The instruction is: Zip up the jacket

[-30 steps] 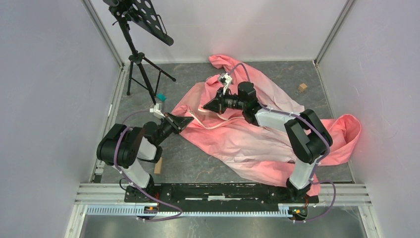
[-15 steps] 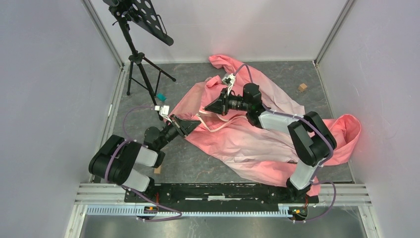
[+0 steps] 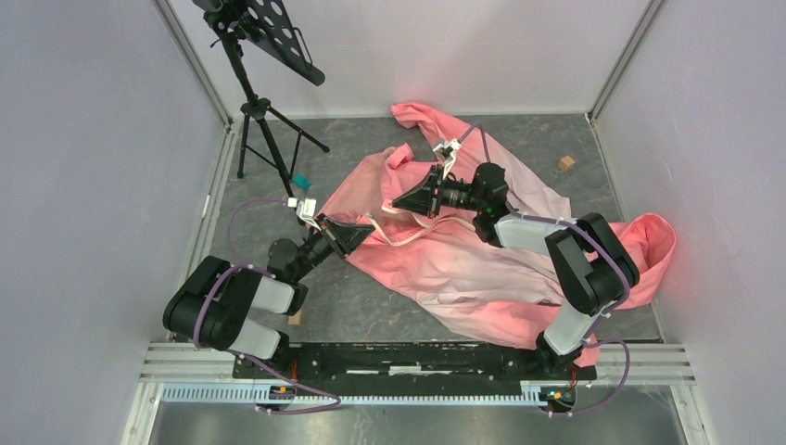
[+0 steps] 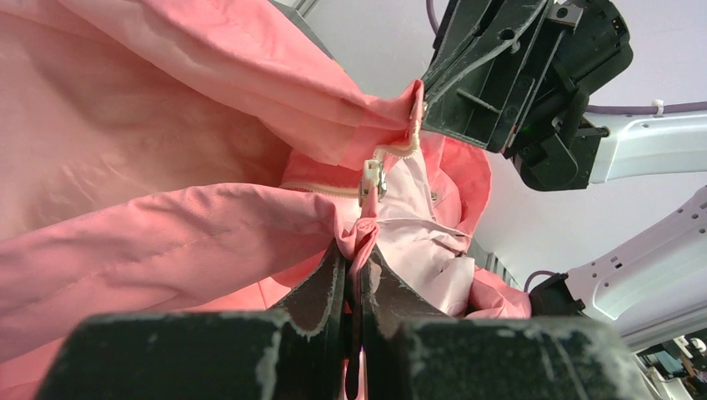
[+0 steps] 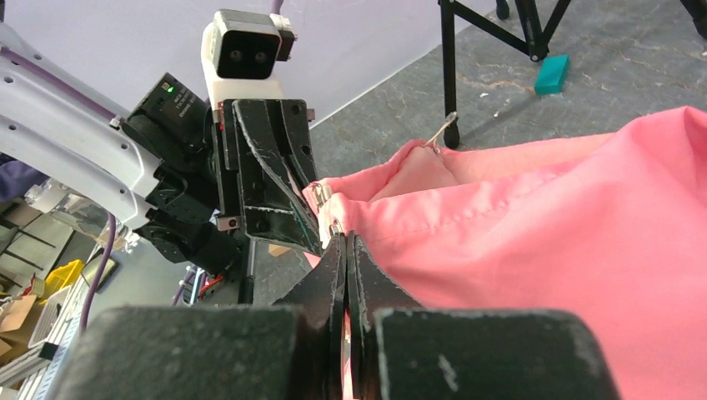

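Left wrist view: the left gripper (image 4: 354, 250) is pinched tight on the hem of the salmon-pink thin fabric jacket (image 4: 167, 233), just below its pale zipper slider (image 4: 371, 179). Farther along the jacket's front edge, the right gripper (image 5: 345, 242) is clamped on fabric. The jacket sprawls across the grey speckled table (image 3: 371, 301).

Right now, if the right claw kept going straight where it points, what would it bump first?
The right claw is pinching the jacket, so more pink cloth comes first. Beyond, the left claw faces it tip to tip, probably close, though depth is hard to judge.
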`<action>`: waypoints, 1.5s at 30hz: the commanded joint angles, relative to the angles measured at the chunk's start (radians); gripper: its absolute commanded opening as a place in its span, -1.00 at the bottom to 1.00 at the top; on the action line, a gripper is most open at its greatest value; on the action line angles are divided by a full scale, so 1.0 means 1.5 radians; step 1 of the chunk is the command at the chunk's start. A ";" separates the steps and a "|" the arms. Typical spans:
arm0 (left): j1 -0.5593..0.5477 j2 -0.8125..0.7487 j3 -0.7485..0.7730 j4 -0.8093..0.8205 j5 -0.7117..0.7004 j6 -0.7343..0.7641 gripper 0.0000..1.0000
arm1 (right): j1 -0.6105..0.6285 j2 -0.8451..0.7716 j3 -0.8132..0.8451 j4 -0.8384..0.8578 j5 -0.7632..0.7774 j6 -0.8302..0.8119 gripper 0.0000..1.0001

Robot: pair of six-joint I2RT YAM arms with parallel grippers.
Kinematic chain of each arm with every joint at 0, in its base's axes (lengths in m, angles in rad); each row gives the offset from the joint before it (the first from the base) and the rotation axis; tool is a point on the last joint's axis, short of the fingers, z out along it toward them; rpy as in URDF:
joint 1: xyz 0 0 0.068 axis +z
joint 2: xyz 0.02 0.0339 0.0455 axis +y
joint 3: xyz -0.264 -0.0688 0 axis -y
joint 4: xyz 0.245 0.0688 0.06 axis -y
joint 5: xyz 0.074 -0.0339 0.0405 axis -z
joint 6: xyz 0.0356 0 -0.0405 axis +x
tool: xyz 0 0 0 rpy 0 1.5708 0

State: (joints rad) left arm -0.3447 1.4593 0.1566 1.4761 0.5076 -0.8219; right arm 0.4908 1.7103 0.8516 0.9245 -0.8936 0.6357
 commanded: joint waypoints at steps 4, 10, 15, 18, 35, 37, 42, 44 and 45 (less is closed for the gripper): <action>-0.004 -0.006 0.008 0.053 0.025 0.035 -0.96 | 0.013 0.025 0.012 0.095 -0.026 0.030 -0.99; -0.004 -0.025 0.006 0.053 0.028 0.034 -0.96 | 0.016 0.038 0.019 0.091 -0.030 0.030 -0.99; -0.004 -0.030 0.005 0.053 0.028 0.033 -0.95 | 0.021 0.045 0.023 0.087 -0.035 0.024 -0.99; -0.004 -0.027 0.006 0.053 0.036 0.032 -0.95 | 0.021 0.050 0.021 0.115 -0.038 0.043 -0.99; -0.003 -0.023 0.007 0.053 0.049 0.023 -0.96 | 0.024 0.066 0.021 0.145 -0.035 0.067 -0.99; -0.004 -0.024 0.007 0.053 0.049 0.023 -0.95 | 0.023 0.064 0.022 0.135 -0.034 0.059 -0.99; -0.004 -0.025 0.008 0.053 0.049 0.023 -0.96 | 0.022 0.057 0.021 0.105 -0.026 0.035 -0.99; -0.004 -0.025 0.008 0.053 0.049 0.023 -0.96 | 0.022 0.055 0.019 0.104 -0.024 0.031 -0.99; -0.004 -0.026 0.007 0.054 0.049 0.023 -0.95 | 0.023 0.055 0.018 0.104 -0.024 0.032 -0.99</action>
State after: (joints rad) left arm -0.3447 1.4353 0.1566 1.4757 0.5602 -0.8211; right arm 0.5171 1.8015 0.8528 1.0664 -0.9340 0.7124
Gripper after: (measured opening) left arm 0.117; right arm 0.007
